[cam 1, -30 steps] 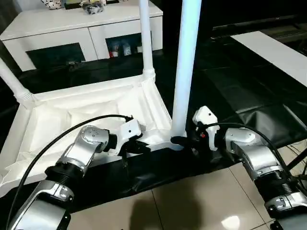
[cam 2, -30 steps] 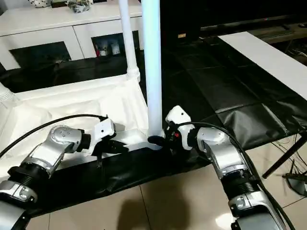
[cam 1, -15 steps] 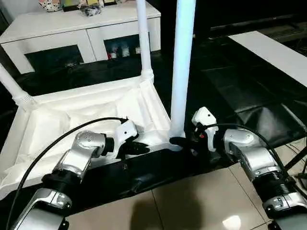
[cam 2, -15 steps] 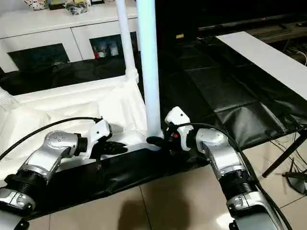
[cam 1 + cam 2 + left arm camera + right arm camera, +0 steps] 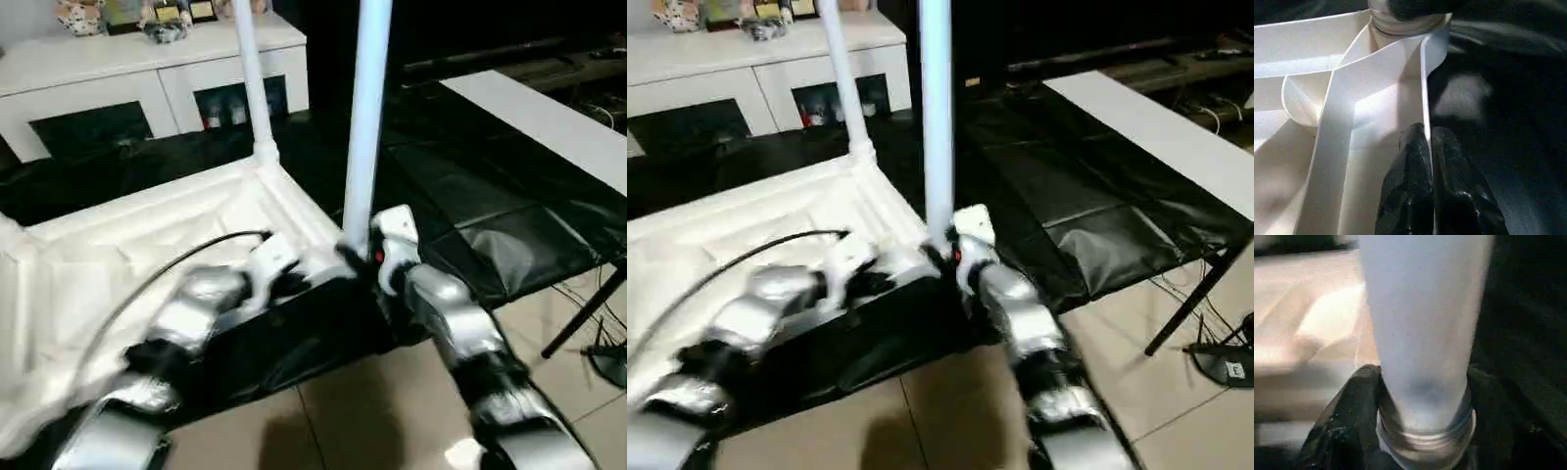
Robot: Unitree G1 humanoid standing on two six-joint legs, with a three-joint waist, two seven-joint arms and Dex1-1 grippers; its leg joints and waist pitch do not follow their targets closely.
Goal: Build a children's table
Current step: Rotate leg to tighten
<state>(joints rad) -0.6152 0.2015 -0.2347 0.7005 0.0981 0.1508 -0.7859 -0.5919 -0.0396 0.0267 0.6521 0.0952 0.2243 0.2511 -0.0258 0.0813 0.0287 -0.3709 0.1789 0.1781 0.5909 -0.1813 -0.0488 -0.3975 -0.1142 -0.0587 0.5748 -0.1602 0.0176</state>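
The right end effector [image 5: 1415, 450] clasps the base of the upright white tapered tubular leg [image 5: 364, 127] in its corner socket; the left end effector [image 5: 1429, 196] pinches the raised rim of the white plastic tabletop [image 5: 147, 235], lying upside down on the black-covered table [image 5: 460, 196].

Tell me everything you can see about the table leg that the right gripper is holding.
The near leg is a long, smooth white tube, seemingly plastic, widening toward a ribbed collar at its base. It stands upright in the near right corner socket of the upturned tabletop, its top out of frame. The right gripper clasps it just above the collar, one black finger on each side.
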